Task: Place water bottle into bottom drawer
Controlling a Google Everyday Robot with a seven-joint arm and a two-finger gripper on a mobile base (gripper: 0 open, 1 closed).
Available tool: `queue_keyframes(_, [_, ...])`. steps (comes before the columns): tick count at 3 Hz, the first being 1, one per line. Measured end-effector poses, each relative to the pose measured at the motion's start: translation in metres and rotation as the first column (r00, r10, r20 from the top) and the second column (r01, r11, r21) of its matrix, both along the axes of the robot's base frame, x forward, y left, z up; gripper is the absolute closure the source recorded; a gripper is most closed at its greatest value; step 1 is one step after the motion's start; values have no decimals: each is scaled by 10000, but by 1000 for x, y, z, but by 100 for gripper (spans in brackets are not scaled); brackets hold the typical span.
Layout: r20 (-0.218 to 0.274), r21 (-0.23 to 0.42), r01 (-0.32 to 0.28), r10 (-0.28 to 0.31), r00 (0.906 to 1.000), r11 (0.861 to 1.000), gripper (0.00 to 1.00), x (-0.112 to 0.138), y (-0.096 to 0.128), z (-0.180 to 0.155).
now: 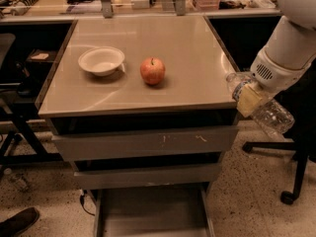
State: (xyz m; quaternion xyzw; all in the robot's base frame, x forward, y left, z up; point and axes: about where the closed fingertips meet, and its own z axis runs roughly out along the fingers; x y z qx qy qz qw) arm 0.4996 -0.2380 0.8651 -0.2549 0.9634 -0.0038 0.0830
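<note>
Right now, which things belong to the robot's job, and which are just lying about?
In the job: water bottle, held in the gripper beside the cabinet; bottom drawer, open below.
Lying about: white bowl and red apple, both on top of it.

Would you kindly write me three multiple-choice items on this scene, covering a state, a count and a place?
1. The bottom drawer is: A shut; B pulled open; C removed.
2. Fruit on the cabinet top: A one apple; B two; C three.
3. The water bottle is: A beside the apple; B gripped by the tool off the cabinet's right edge; C in the drawer.
Answers: B, its grey floor shows; A, a single red apple stands near the white bowl; B, the tool holds it tilted in the air.
</note>
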Motion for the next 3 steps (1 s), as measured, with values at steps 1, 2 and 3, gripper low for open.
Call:
queue_keyframes(1, [-2, 0, 1, -1, 10000, 10000, 100, 0, 0, 0])
queue_keyframes(2, [-391, 56, 110, -108, 9992, 9999, 100, -23, 9, -17])
queue_keyframes(3, [-1306, 133, 158, -139, 9913, 9998, 100, -64, 33, -61])
